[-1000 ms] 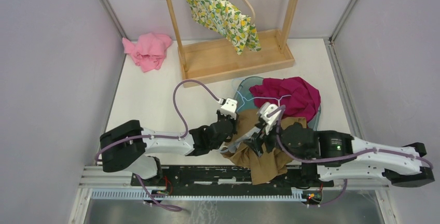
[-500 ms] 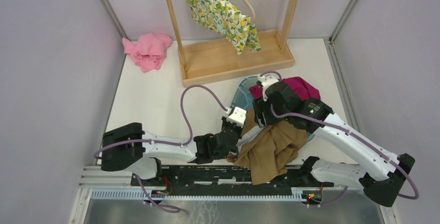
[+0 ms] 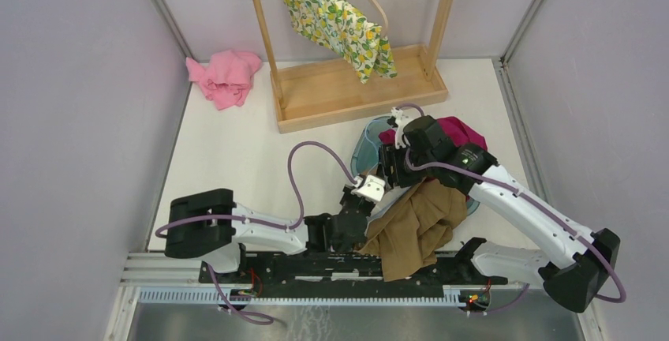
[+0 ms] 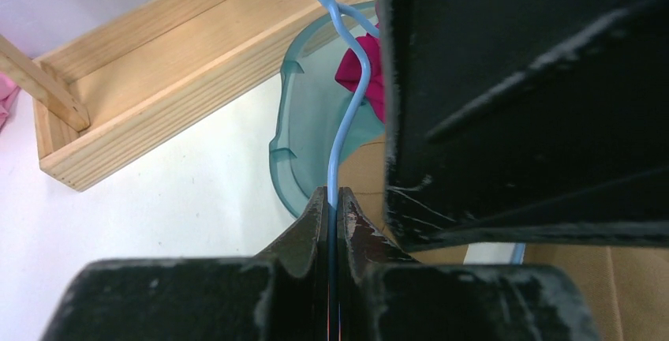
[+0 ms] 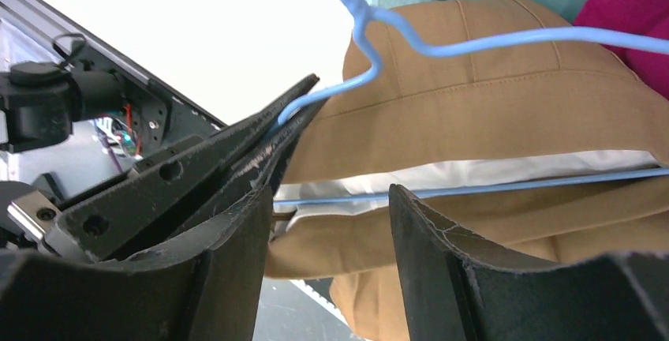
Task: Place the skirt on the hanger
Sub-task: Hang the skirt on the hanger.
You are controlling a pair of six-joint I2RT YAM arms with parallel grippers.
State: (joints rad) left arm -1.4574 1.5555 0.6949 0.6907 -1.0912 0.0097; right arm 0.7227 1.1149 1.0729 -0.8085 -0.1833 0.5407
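Clutter rings the work: a pink cloth [image 3: 225, 78] at the far left of the desk [image 3: 237, 151], and a wooden rack [image 3: 355, 92] at the back with a lemon-print cloth [image 3: 339, 21] draped on it. A teal basin [image 3: 364, 145] holds a magenta garment [image 3: 465, 129], partly covered by the right arm. The brown skirt [image 3: 414, 226] lies bunched on the desk between the two arms, from the basin's near rim down to the front rail, its long axis running near to far. The left end effector [image 4: 331, 205] is clamped on one shoulder of the blue wire hanger [image 4: 332, 175], which points away toward the rack. The right end effector [image 5: 325, 203] has its jaws apart just above the skirt's waistband, where the hanger's lower bar runs crosswise along the white lining.
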